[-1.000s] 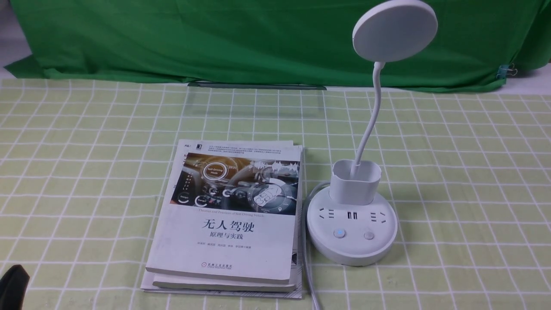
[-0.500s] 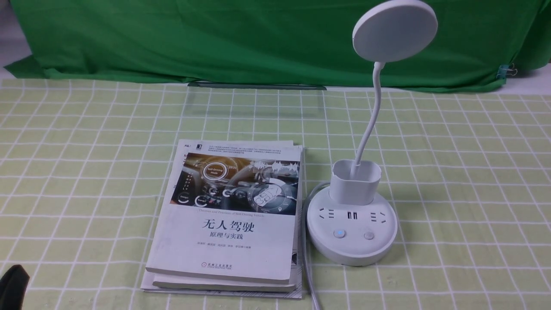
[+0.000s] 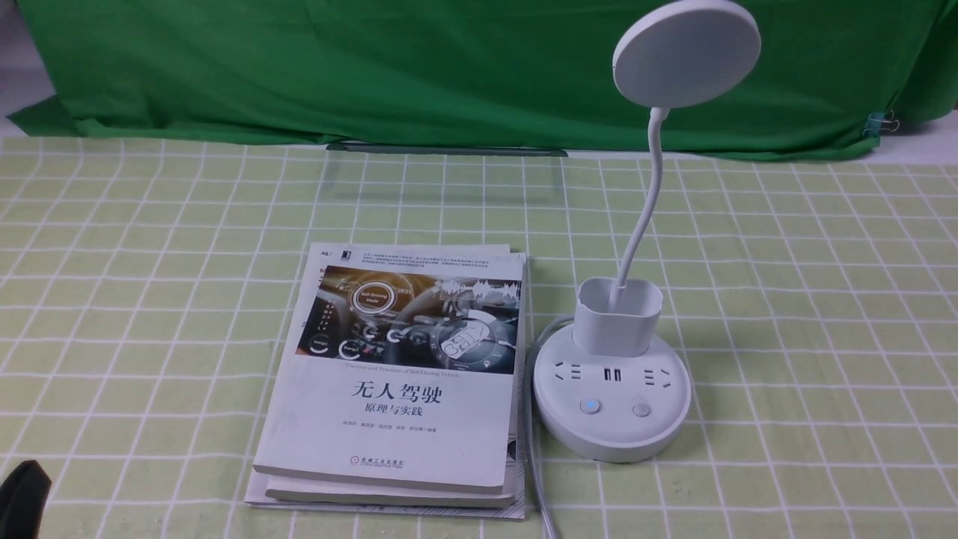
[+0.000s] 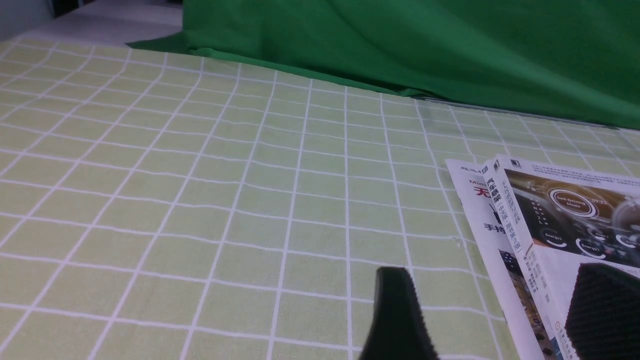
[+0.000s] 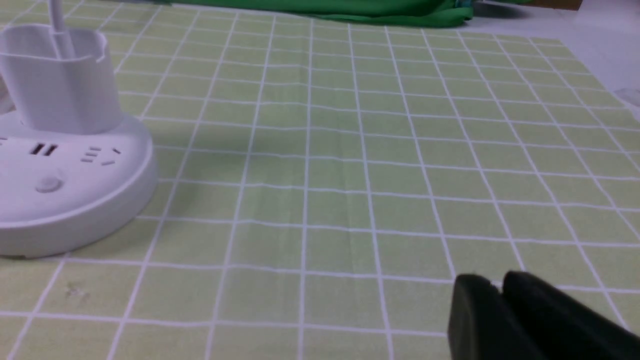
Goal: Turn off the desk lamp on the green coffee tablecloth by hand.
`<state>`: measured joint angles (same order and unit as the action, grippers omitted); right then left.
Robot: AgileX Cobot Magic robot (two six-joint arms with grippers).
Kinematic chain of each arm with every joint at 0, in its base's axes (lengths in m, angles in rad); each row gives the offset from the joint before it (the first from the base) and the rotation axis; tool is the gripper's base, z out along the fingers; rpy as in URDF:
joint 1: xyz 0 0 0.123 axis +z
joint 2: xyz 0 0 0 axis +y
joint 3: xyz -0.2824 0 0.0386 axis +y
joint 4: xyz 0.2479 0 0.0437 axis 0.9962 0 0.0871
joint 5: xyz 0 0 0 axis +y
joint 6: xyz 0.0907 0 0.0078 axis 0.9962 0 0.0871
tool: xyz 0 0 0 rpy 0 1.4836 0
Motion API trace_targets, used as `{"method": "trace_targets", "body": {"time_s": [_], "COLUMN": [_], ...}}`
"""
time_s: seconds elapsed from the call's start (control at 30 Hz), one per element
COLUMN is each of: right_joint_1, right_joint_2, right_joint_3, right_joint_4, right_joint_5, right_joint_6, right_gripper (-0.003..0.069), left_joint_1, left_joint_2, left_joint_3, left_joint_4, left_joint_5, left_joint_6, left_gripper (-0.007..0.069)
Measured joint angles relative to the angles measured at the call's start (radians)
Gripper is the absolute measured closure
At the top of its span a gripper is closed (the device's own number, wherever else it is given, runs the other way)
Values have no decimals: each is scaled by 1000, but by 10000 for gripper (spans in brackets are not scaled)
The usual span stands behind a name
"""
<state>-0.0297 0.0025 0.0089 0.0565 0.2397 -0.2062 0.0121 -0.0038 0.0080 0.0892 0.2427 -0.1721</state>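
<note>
The white desk lamp (image 3: 612, 404) stands on the green coffee tablecloth (image 3: 786, 299), right of centre. Its disc head (image 3: 685, 52) rises on a thin bent neck from the cup holder (image 3: 618, 314). The left button (image 3: 590, 406) on the base glows blue; the right button (image 3: 641, 409) is plain. In the right wrist view the lamp base (image 5: 65, 190) sits off to one side, well apart from my right gripper (image 5: 495, 282), whose fingertips lie slightly apart above bare cloth. My left gripper (image 4: 495, 270) is open and empty, to the left of the books. Only a black sliver of it (image 3: 22, 498) shows in the front view.
A stack of books (image 3: 397, 374) lies just left of the lamp base, its spine side showing as books (image 4: 540, 235) in the left wrist view. The lamp's white cord (image 3: 533, 449) runs between books and base toward the front edge. Dark green drape (image 3: 374, 67) hangs behind.
</note>
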Motion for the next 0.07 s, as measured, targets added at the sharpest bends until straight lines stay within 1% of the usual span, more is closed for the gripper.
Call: {"method": "trace_targets", "body": {"time_s": [0.07], "right_joint_1": [0], "right_joint_2": [0], "right_joint_3": [0], "right_joint_4": [0], "right_joint_5": [0], "right_joint_6": [0], "right_gripper": [515], "left_joint_1": [0], "left_joint_2": [0], "left_joint_3": [0], "left_joint_4": [0], "left_joint_5": [0], "left_joint_6": [0], "left_gripper": [214]}}
